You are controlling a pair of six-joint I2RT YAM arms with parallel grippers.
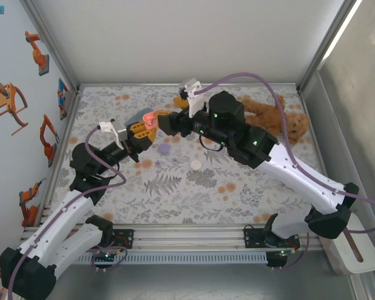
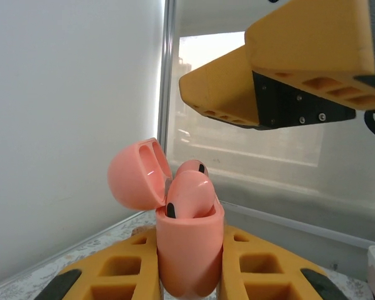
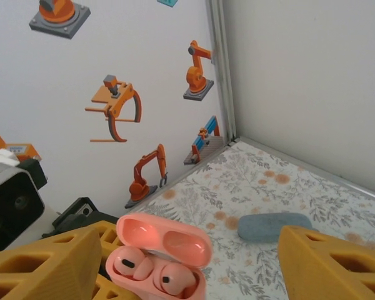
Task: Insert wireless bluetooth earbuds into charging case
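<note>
A salmon-pink charging case (image 2: 190,250) stands upright with my left gripper (image 2: 190,265) shut on its body, orange fingers (image 2: 106,275) pressed to both sides. Its lid (image 3: 165,236) is swung open. Two pink earbuds (image 3: 130,261) (image 3: 175,282) sit in the wells, their tops poking above the rim (image 2: 189,197). My right gripper (image 3: 190,269) hangs just above the case, open, with nothing between its orange fingers (image 3: 328,265). From above, the case (image 1: 149,118) sits where the left gripper (image 1: 144,128) and right gripper (image 1: 165,120) meet, at the back left of the table.
A grey-blue oblong case (image 3: 274,226) lies on the floral mat just behind the grippers. A small lilac round piece (image 1: 165,149) and a white one (image 1: 195,164) lie mid-table. A brown teddy bear (image 1: 281,119) is at the back right. Walls close in on the left and back.
</note>
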